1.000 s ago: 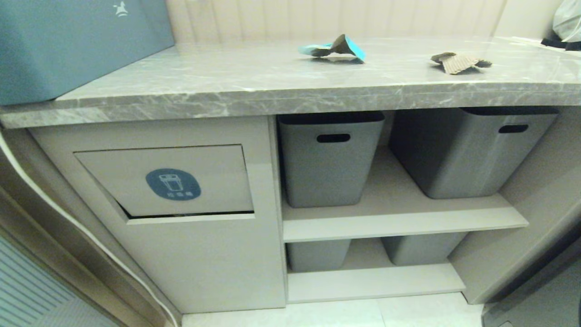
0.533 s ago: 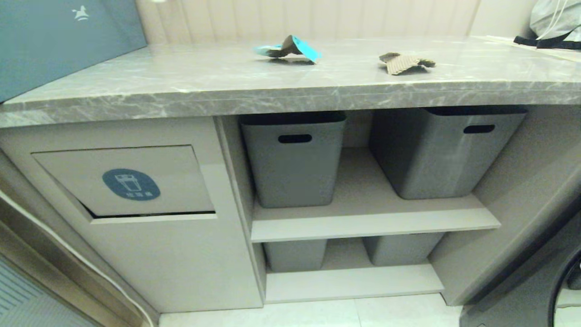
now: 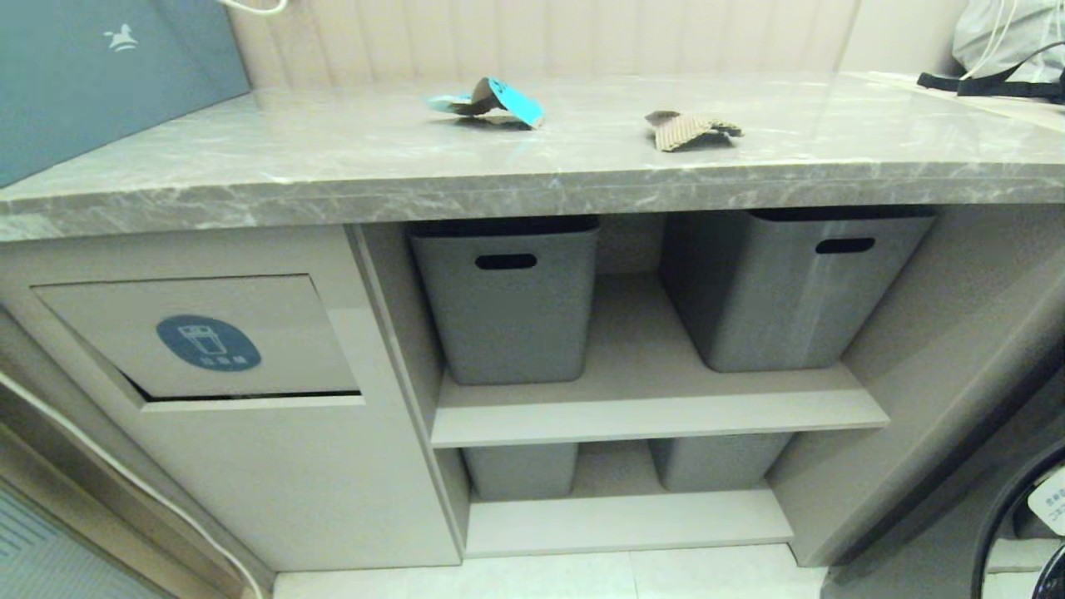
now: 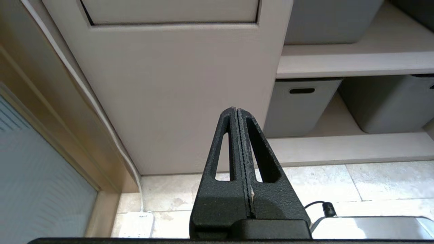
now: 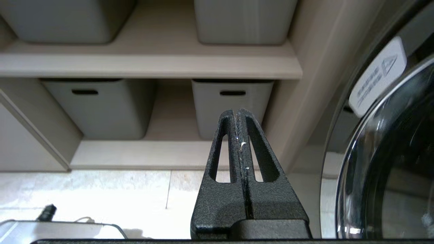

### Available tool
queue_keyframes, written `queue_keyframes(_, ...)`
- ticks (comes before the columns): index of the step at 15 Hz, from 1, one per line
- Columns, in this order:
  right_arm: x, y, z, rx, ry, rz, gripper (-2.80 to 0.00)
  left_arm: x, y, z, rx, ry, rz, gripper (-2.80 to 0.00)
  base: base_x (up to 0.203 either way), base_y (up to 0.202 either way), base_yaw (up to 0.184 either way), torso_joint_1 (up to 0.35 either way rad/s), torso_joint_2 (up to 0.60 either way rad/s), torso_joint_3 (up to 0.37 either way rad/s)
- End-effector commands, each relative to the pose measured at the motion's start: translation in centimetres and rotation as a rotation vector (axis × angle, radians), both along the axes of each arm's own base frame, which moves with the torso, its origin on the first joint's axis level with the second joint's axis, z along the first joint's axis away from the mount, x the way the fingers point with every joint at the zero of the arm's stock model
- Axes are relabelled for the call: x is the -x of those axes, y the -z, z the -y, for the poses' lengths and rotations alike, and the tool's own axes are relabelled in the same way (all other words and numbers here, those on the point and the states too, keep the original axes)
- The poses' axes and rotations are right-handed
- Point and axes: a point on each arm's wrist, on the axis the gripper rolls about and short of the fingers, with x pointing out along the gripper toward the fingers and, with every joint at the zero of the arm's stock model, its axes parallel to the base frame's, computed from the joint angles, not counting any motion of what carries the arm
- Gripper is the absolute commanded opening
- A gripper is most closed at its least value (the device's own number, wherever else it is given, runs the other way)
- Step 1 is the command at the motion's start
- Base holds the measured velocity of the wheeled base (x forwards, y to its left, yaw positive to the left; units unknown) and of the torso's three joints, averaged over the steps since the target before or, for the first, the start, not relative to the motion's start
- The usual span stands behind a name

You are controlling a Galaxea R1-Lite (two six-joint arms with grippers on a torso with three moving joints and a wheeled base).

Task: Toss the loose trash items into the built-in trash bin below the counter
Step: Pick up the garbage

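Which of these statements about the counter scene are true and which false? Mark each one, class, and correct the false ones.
1. Two trash scraps lie on the counter. True: one with turquoise, one plain brown.
2. The bin flap carries a red sticker. False: it is dark blue.
3. The left gripper holds a scrap. False: it is shut and empty.
4. Grey tubs stand on the shelves. True.
5. The right gripper is open. False: it is shut.
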Motion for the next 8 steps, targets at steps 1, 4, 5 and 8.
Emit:
queue_keyframes(1,0.01,0.00,0.00,0.001,0.000,0.000,-2.80,-0.01,-0.01,0.00,0.000,0.000,-0.001,-2.80,0.000,0.000,0.000,0.079,-0.28,-0.256)
queue_keyframes(4,0.01,0.00,0.00,0.001,0.000,0.000,-2.80,-0.01,-0.01,0.00,0.000,0.000,-0.001,-2.80,0.000,0.000,0.000,0.118,-0.33,-0.287)
queue_keyframes(5,0.01,0.00,0.00,0.001,-0.003,0.000,-2.80,-0.01,-0.01,0.00,0.000,-0.001,-0.001,-2.80,0.000,0.000,0.000,0.173,-0.60,-0.299)
queue_keyframes(8,0.01,0.00,0.00,0.001,-0.003,0.000,-2.80,0.00,-0.03,0.00,-0.002,0.000,-0.001,-2.80,0.000,0.000,0.000,0.170,-0.50,-0.290)
